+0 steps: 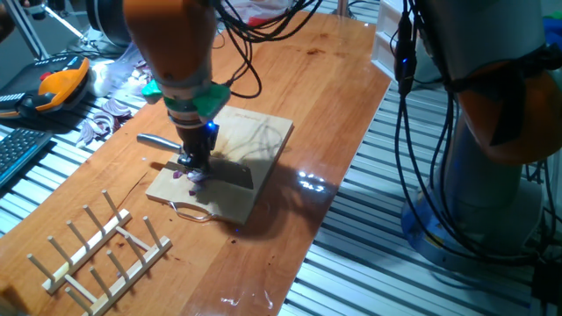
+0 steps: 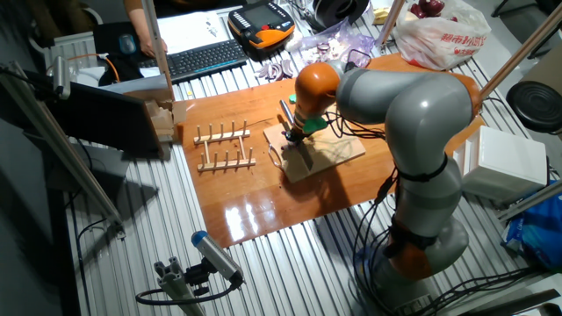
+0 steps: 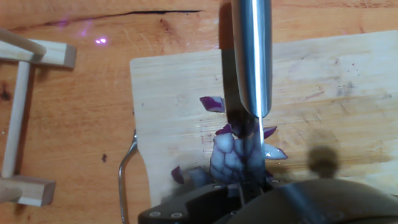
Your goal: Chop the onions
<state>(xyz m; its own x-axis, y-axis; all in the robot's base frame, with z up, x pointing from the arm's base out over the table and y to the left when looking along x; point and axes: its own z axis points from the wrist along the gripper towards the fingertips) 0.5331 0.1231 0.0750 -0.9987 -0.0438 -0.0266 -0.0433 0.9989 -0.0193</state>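
**Knife down on onions, scatter risk**

The tool point(image 1: 192, 161) is clamped on the knife point(image 3: 251, 59), blade pressed into the onions point(image 3: 233, 155) on the cutting board point(image 1: 263, 140). Loose pieces already lie beside the blade; further strokes could flick them onto the counter point(image 1: 334, 88), or shift the unsecured board.

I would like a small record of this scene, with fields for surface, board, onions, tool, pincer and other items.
surface: wooden table
board: cutting board with a wire loop at one edge
onions: purple-and-white diced bits, clustered under the blade
tool: knife, blade on the onions
pincer: pincer over the board, holding the knife
other items: wooden peg rack beside the board
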